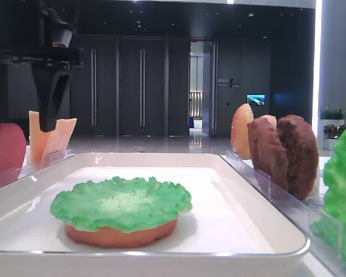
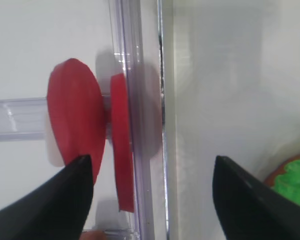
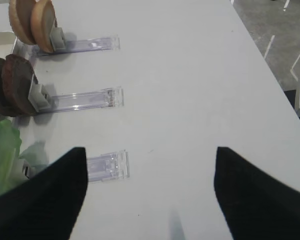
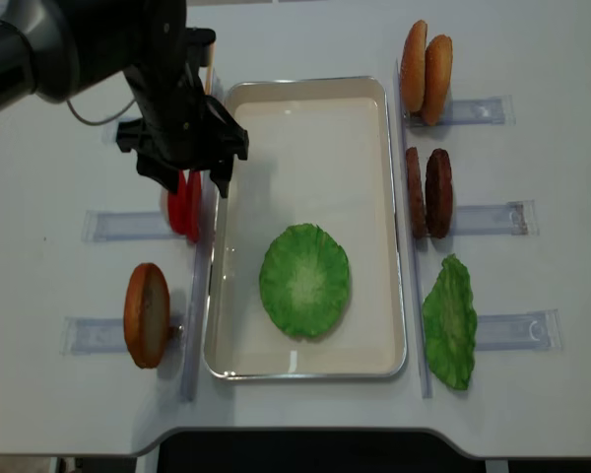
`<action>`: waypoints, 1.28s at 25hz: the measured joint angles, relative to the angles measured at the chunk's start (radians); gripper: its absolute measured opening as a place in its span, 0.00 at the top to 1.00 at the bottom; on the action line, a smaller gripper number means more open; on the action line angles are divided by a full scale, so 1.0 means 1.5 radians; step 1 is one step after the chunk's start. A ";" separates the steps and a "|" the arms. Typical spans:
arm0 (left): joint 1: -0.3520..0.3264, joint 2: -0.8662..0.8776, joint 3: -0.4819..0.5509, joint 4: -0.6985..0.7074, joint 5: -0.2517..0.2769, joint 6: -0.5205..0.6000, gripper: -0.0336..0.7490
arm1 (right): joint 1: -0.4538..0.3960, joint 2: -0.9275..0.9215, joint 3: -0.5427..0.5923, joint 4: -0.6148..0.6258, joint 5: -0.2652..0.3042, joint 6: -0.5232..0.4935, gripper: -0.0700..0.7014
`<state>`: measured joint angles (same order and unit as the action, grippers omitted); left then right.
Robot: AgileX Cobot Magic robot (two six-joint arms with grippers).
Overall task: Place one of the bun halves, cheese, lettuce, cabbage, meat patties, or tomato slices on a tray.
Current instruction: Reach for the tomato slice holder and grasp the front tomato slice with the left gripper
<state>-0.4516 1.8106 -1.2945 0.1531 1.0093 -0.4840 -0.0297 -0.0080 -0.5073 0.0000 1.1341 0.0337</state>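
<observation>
Ruffled green lettuce [image 1: 121, 203] caps a bun half [image 1: 120, 234] — left gripper [image 4: 185, 179] jaws spread wide over red tomato slices [image 2: 77, 122].

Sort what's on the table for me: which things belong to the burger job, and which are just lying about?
Job: tray, lettuce on a bun half in it, tomato slices, meat patties, cheese, spare bun halves, open left gripper above the tomatoes.

Lying about: clear holder strips.
</observation>
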 joint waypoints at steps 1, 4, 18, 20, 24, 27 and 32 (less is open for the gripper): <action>-0.001 0.002 0.000 0.000 -0.002 0.000 0.23 | 0.000 0.000 0.000 0.000 0.000 0.000 0.26; -0.001 0.011 -0.002 -0.001 -0.005 0.000 0.23 | 0.000 0.000 0.000 0.000 0.000 0.000 0.26; -0.001 0.036 0.001 0.000 -0.008 0.000 0.30 | 0.000 -0.001 0.000 0.000 0.000 0.000 0.26; -0.001 0.036 0.001 0.000 -0.008 0.000 0.34 | 0.000 -0.001 0.000 0.000 0.000 0.000 0.26; -0.001 0.036 0.001 0.000 -0.008 0.001 0.47 | 0.000 -0.001 0.001 0.000 0.000 0.000 0.26; -0.001 0.036 0.001 0.003 -0.005 0.009 0.63 | 0.000 -0.001 0.001 0.000 0.000 0.000 0.26; -0.001 0.036 0.001 0.017 0.009 0.013 0.87 | 0.000 -0.001 0.001 0.000 0.000 0.000 0.26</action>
<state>-0.4524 1.8639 -1.2930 0.1785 1.0228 -0.4652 -0.0297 -0.0088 -0.5064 0.0000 1.1341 0.0337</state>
